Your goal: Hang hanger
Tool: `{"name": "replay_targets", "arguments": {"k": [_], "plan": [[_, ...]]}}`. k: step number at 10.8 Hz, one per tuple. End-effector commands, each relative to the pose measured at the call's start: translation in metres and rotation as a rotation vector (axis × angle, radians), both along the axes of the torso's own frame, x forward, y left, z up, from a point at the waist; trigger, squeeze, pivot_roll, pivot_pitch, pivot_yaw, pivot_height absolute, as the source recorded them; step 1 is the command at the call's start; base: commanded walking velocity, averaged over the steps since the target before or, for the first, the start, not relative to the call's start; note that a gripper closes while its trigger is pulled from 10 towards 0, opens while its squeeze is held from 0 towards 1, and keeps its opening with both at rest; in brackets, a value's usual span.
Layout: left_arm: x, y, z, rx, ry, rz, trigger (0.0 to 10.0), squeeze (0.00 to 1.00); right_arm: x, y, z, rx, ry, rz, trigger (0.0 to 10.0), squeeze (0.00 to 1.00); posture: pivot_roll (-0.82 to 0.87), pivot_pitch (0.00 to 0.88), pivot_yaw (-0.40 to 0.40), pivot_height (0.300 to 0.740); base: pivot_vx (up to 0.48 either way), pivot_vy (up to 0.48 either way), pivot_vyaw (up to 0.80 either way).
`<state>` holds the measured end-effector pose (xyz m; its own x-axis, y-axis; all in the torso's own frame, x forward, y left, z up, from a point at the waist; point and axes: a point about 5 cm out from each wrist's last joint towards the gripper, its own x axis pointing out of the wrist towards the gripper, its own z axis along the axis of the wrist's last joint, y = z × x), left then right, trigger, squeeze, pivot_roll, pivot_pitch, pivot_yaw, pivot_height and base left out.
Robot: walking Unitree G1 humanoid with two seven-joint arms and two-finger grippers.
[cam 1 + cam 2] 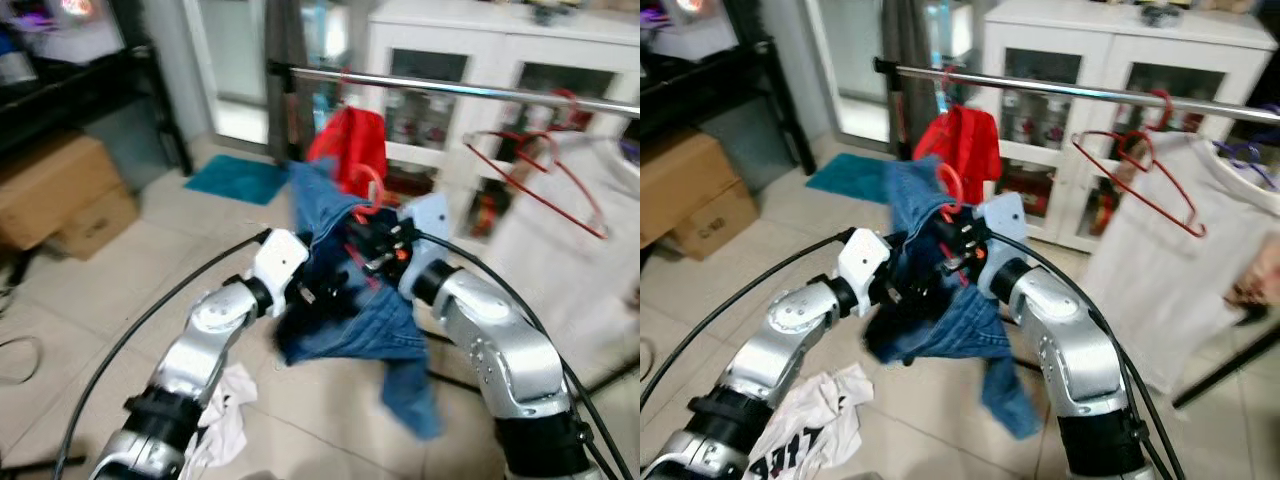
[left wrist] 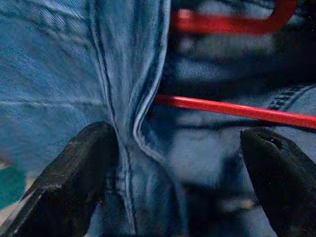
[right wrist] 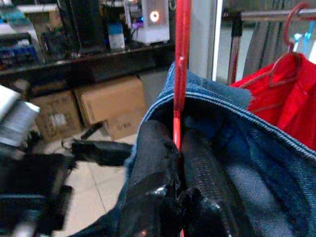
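A blue denim top hangs on a red hanger [image 1: 368,190] held in front of me, below the metal rail [image 1: 470,92]. My right gripper [image 3: 178,143] is shut on the red hanger's stem [image 3: 180,59], just above the denim top's neckline [image 3: 217,106]. My left gripper [image 2: 182,163] is open, its fingers [image 2: 79,168] spread against the denim with the hanger's red bar [image 2: 232,108] crossing between them. In the head views the left gripper [image 1: 312,290] presses into the denim top's left side.
A red garment [image 1: 350,145] and an empty red hanger [image 1: 545,180] with a white shirt [image 1: 1180,250] hang on the rail. White cabinet [image 1: 1120,60] stands behind. Cardboard boxes [image 1: 60,195] sit at left, a white cloth [image 1: 810,425] lies on the tiled floor.
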<state>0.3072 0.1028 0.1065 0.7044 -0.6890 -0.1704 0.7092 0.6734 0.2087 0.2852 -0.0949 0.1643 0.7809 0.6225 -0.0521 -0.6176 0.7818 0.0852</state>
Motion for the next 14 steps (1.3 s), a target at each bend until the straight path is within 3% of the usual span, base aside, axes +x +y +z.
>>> {"name": "replay_targets", "arguments": {"k": [1,2,6,11,12,14], "plan": [[0.006,0.001,0.004,0.010,-0.014,0.022,10.0,0.00,-0.002,0.003,0.011,0.026,-0.034,0.032,2.8,0.00,-0.11,0.000,0.066,0.740,0.000,0.000,0.00],[0.010,0.005,0.002,0.028,-0.023,0.064,0.0,0.00,-0.003,0.002,0.013,0.042,-0.032,0.043,1.5,0.00,-0.11,0.000,0.064,0.740,0.000,0.000,0.00],[0.016,0.007,0.002,0.006,-0.044,0.102,0.0,0.00,0.003,-0.006,0.012,0.031,-0.009,0.009,1.8,0.00,-0.10,0.000,0.054,0.740,0.000,0.000,0.00],[0.022,0.009,0.009,-0.031,-0.089,0.171,0.0,0.00,0.010,-0.018,0.011,0.020,0.005,-0.036,1.1,0.00,-0.10,0.000,0.052,0.740,0.000,0.000,0.00],[0.023,0.012,0.012,-0.062,-0.095,0.210,0.0,0.00,0.012,-0.021,0.008,0.012,0.014,-0.054,0.4,0.00,-0.10,0.000,0.053,0.740,0.000,0.000,0.00],[0.025,0.015,0.012,-0.064,-0.099,0.225,0.0,0.00,0.013,-0.025,0.008,0.006,0.018,-0.063,0.1,0.00,-0.11,0.000,0.053,0.740,0.000,0.000,0.00]]}}
